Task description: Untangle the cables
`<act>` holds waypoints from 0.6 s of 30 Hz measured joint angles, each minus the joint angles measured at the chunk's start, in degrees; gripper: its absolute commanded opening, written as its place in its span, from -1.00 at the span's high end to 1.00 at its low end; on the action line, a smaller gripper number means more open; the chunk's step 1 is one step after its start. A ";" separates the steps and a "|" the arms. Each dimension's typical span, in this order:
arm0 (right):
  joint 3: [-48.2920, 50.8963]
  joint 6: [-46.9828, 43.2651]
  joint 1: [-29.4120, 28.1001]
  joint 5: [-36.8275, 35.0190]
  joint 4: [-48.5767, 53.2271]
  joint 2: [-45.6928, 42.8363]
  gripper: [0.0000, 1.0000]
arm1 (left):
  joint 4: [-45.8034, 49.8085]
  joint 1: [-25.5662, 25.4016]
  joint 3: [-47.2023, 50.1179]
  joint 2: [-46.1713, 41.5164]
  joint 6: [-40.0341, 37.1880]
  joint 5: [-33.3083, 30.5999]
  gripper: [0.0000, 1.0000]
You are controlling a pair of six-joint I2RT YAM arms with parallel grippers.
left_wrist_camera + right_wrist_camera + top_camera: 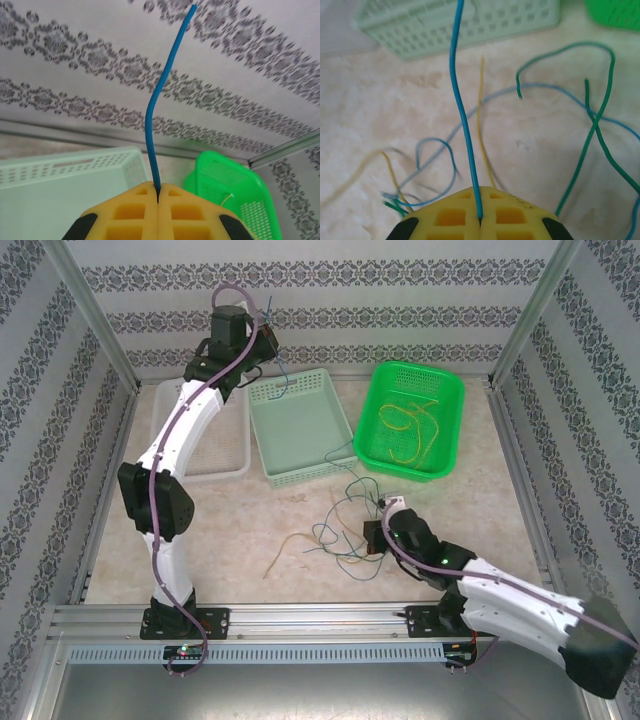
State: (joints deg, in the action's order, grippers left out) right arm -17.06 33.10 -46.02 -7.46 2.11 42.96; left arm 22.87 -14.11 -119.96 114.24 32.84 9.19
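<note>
Near the lower centre of the top view, the cables (335, 535) lay as a loose knot on the mottled beige table (230, 530), so the job looked only partly done. Some sorting showed: several yellow strands (410, 425) were curled inside the bright green basket (420, 368) at upper right. Blue, dark green and yellow lengths crossed one another on the table, which by my reading was most of the work left.

At upper left the left gripper (266, 328) was raised above the pale mint basket (310, 471). In its wrist view its yellow fingers (130, 212) were pressed together on a blue strand (159, 100), smooth and glossy, rising from the seam with one kink. The right gripper (377, 533) sat low at the knot's right edge, its pads likewise pinched on another blue length (460, 100) that ran to the top of the frame toward the mint basket. Whether both held one wire I could not tell.

Just right of that length ran a thin yellow wire (481, 100). A dark green strand (600, 115) looped and crossed itself at right, and a paler blue one (437, 145) curled at lower left. All were hair-fine and springy, keeping their curls. The baskets were perforated plastic with lattice walls, and a white basket (222, 455) sat partly under the left arm
</note>
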 measured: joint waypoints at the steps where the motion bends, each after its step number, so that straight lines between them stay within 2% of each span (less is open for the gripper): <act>1: 0.00 0.00 0.20 -0.57 0.83 -2.89 1.00 | 1.42 0.00 -1.18 0.90 -0.26 0.07 0.94; 6: -0.15 0.00 1.38 -2.29 3.32 -11.78 1.00 | 8.15 0.00 -10.97 8.22 -1.31 2.60 0.95; 10: -2.05 0.00 1.66 -2.05 4.96 -9.62 1.00 | 11.69 0.00 -11.13 12.22 -1.55 4.11 0.94; 13: -6.05 -0.44 1.66 -0.85 5.18 -4.46 1.00 | 14.36 0.00 -10.80 15.67 -2.21 4.31 0.87; 16: -11.26 -1.64 1.66 0.52 5.05 1.16 1.00 | 17.16 0.00 -10.40 18.32 -3.41 4.22 0.61; 18: -14.82 -2.64 1.66 1.11 4.83 4.35 1.00 | 19.21 0.00 -10.12 19.15 -4.59 4.11 0.30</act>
State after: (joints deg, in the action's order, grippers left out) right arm -31.88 30.46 -44.36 -6.35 6.94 47.31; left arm 42.09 -14.11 -130.08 133.38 28.25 13.30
